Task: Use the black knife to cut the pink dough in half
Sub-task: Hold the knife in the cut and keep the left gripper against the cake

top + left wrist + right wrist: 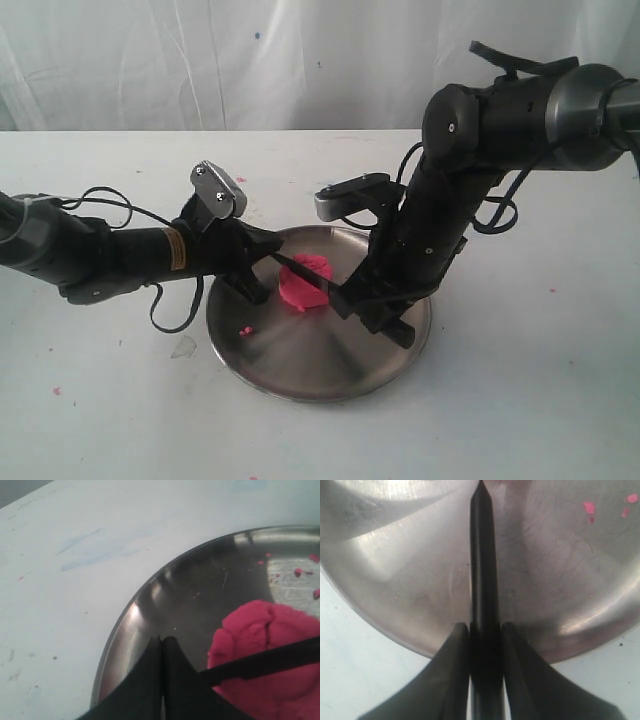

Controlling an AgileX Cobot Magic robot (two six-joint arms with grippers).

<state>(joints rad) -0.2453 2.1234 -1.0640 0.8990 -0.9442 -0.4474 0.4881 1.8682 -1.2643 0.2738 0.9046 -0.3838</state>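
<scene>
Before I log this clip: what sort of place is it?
Probably a robot lab test bench: a bare white table backed by a white curtain, with only a steel plate, pink dough and two robot arms.

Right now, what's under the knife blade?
The pink dough, sitting on the steel plate. The knife crosses over its top, held in the right claw. Whether the blade has cut in is hidden; the dough's underside is too.
</scene>
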